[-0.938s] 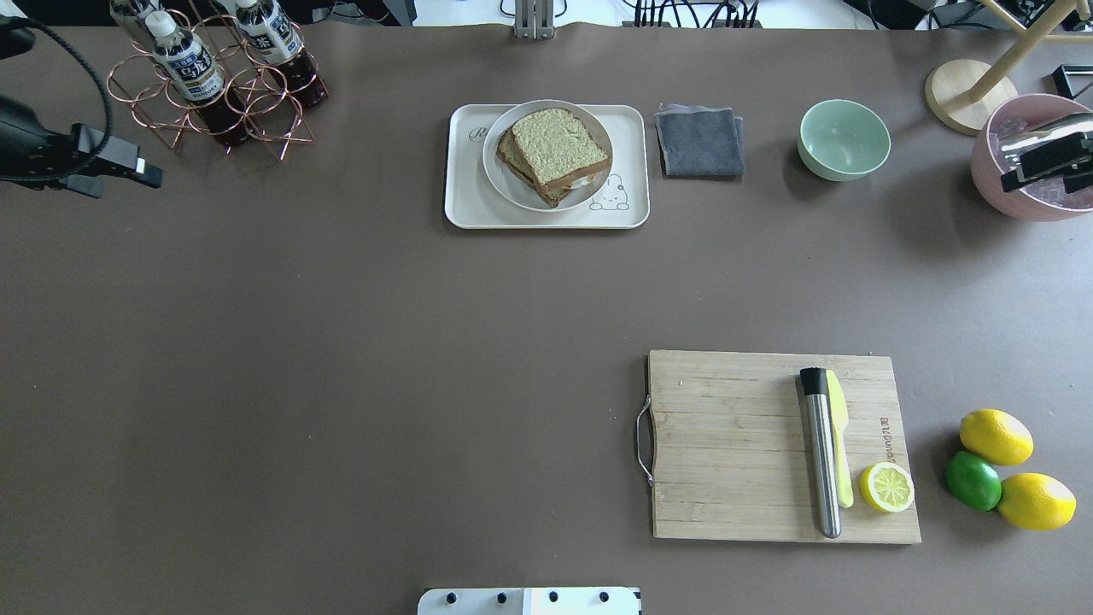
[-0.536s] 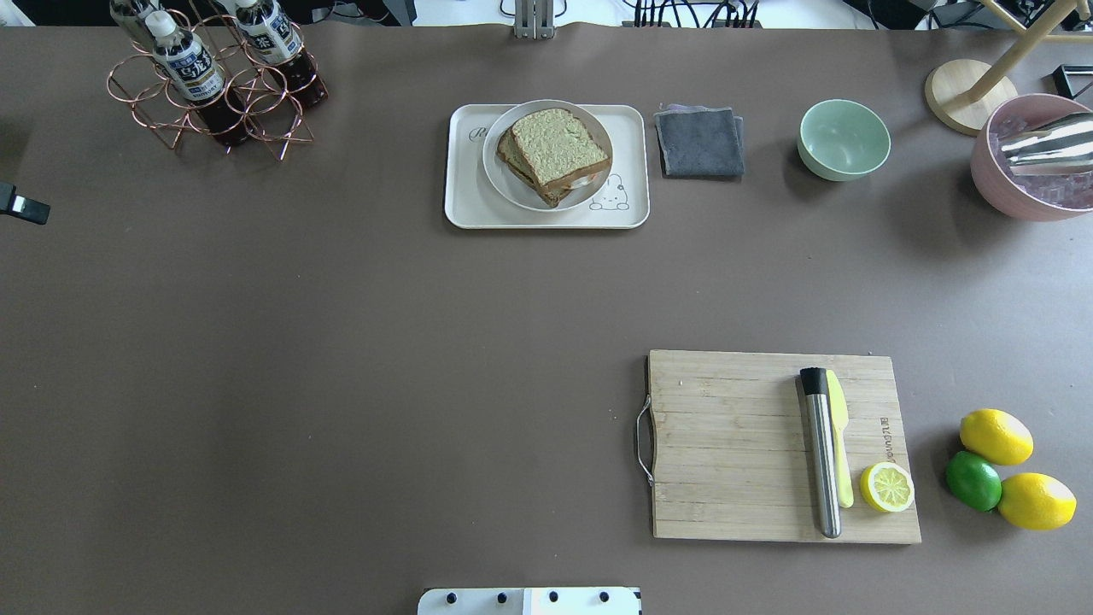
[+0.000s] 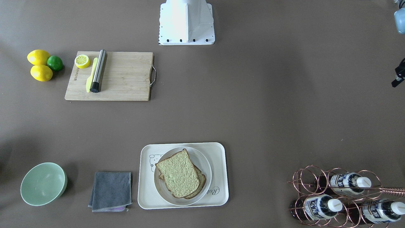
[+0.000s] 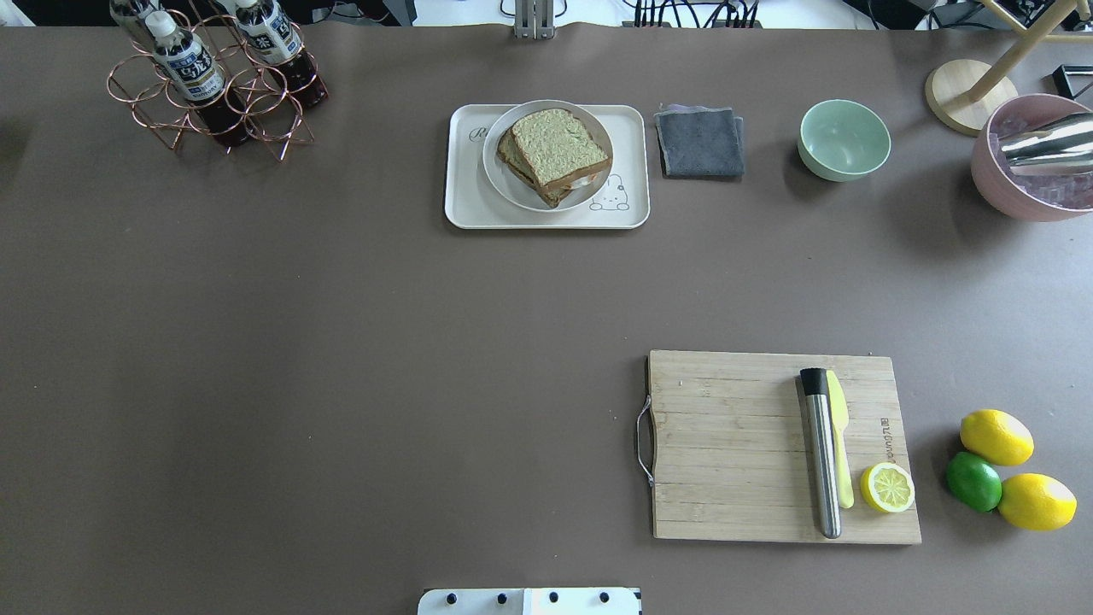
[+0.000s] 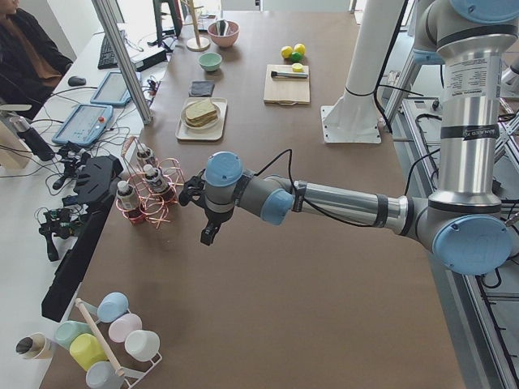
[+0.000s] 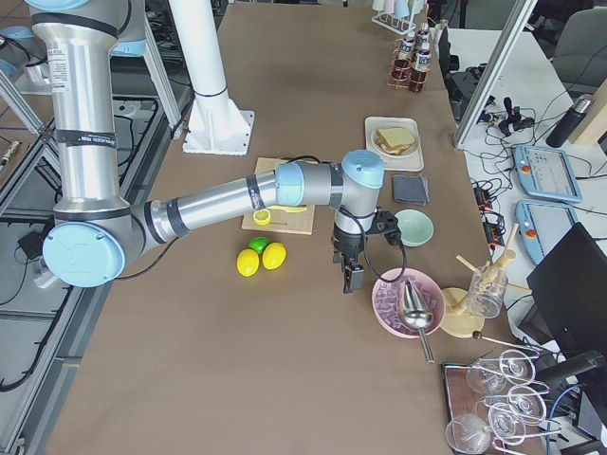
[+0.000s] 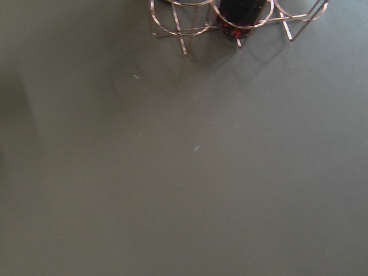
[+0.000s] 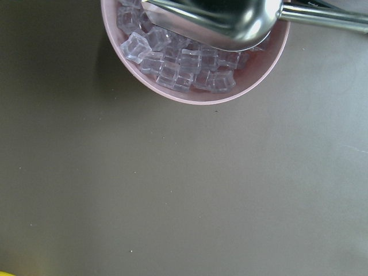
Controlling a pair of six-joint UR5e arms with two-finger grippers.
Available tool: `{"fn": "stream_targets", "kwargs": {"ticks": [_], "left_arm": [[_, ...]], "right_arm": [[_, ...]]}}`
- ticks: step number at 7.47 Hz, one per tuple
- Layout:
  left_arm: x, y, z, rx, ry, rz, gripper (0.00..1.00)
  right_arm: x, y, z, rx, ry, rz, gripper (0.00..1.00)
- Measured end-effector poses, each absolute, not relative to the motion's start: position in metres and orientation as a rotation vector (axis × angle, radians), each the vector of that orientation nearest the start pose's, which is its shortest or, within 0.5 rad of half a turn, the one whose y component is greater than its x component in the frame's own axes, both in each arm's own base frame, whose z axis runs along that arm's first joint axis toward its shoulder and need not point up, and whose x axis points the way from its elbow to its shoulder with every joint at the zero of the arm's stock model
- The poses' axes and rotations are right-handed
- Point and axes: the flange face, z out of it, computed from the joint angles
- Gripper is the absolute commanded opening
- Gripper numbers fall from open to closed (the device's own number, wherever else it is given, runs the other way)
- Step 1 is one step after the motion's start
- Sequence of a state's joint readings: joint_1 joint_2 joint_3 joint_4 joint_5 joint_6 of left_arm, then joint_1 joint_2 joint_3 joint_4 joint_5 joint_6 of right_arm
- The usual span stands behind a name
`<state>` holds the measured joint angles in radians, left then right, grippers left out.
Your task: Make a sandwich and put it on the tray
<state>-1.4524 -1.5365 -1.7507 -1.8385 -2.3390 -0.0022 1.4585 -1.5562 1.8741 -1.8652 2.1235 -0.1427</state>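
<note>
Brown table [image 4: 341,342] no longer shows either arm from overhead: both have withdrawn to its ends within the last second. The tray [image 4: 465,205] carries the white plate [image 4: 495,175], and on that the sandwich [image 4: 559,149], unmoved. The left gripper [image 5: 208,236] hangs near the bottle rack [image 5: 150,198], the right gripper [image 6: 351,277] beside the ice bowl [image 6: 377,305]. Whether either is released or clenched cannot be told (no close view of the fingers). Task judged complete.

At the overhead view's lower right I see a wooden cutting board [image 4: 726,444] carrying a steel rod [image 4: 821,457], a yellow knife [image 4: 839,444] and a lemon half [image 4: 886,487]. Two lemons [image 4: 996,436] and a lime [image 4: 973,481] lie beside it. Along the top are a copper bottle rack [image 4: 279,137], a grey cloth [image 4: 699,141], a green bowl [image 4: 844,139] and a pink ice bowl [image 4: 1008,201].
</note>
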Motion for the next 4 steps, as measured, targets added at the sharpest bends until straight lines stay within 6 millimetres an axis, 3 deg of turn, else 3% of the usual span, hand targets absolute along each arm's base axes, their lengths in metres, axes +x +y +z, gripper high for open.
{"fn": "stream_targets", "kwargs": {"ticks": [2, 4], "left_arm": [[-0.049, -0.513, 0.564, 0.279, 0.587, 0.289, 0.98], [-0.061, -0.504, 0.584, 0.156, 0.654, 0.24, 0.98]], "right_arm": [[0.025, -0.477, 0.557, 0.007, -0.598, -0.247, 1.0], [0.024, -0.476, 0.567, -0.012, -0.602, -0.242, 1.0]]}}
